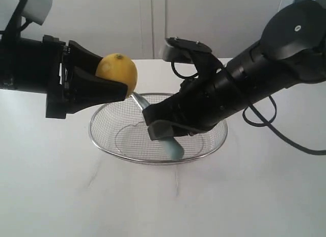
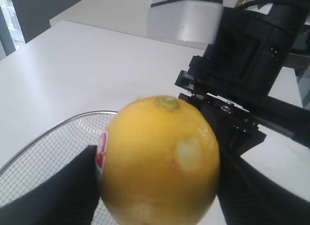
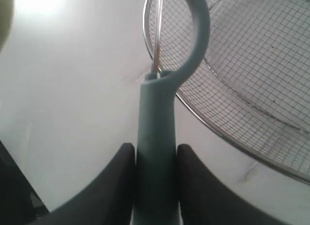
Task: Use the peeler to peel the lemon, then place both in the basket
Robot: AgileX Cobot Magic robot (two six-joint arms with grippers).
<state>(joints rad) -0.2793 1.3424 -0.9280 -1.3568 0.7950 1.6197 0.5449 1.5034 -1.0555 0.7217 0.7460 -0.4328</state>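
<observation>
Two arms stand over a white table (image 1: 244, 196), seen in the exterior view. At the upper left of the frame the left gripper (image 1: 114, 75) is clamped on the lemon (image 1: 122, 69), one black finger above the fruit and one below, jaws set wide around it. The lemon is held in the air, above the left part of the basket (image 1: 109, 127) and clear of it. In the left wrist view the lemon (image 2: 160, 162) fills the lower centre, stem end up, with a red-and-white sticker (image 2: 101, 150) on its left flank and a pale patch (image 2: 188, 152) on its skin; a dark finger (image 2: 58, 196) presses against it, and the basket mesh (image 2: 43, 152) lies at the lower left. At centre frame in the exterior view the basket rests on the table. Right of centre, the right gripper (image 1: 165, 126) grips the peeler (image 1: 173, 148) by its teal handle, above the basket, head pointing up-left just under the lemon; contact cannot be told. In the right wrist view two black fingers (image 3: 111, 186) pinch the peeler (image 3: 156, 138), with the basket (image 3: 252, 89) at the right
</observation>
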